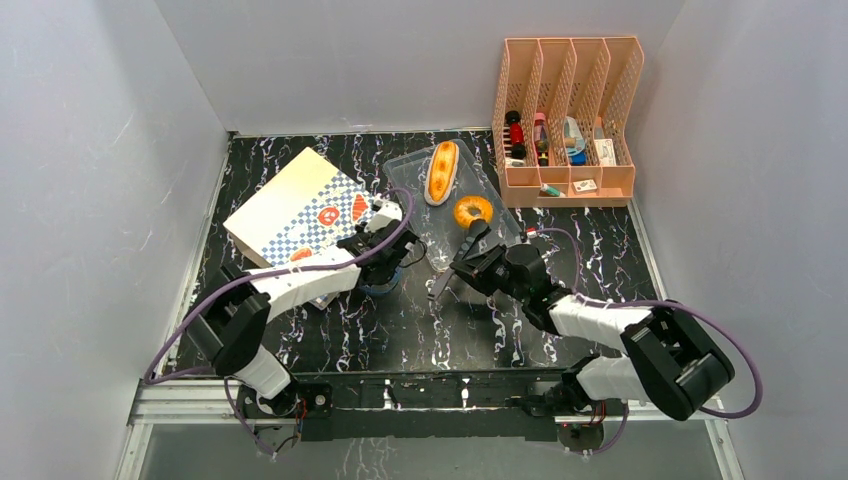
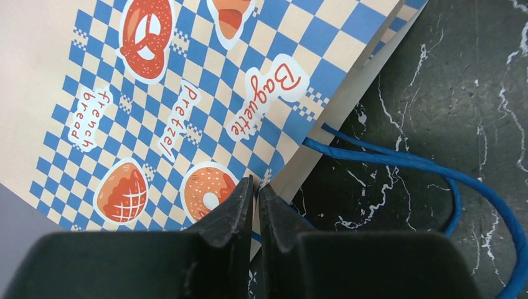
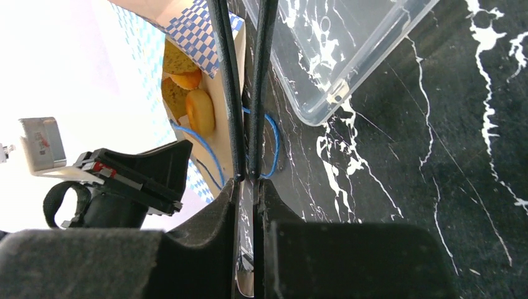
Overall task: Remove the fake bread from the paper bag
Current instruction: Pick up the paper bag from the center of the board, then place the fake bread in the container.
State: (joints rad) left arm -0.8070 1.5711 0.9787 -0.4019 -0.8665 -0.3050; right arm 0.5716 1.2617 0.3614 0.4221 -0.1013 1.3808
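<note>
The paper bag (image 1: 295, 205) lies flat at the left with its mouth facing the centre. The left gripper (image 2: 256, 185), jaws all but closed, pinches its upper lip; I judge it should hold that lip high. Fake bread (image 3: 199, 112) sits just inside. The right gripper (image 3: 248, 182), clamped on thin tongs (image 3: 231, 93), should probably enter low and straight. A long bun (image 1: 441, 172) and a ring donut (image 1: 473, 211) lie in the clear tray (image 3: 324, 56).
</note>
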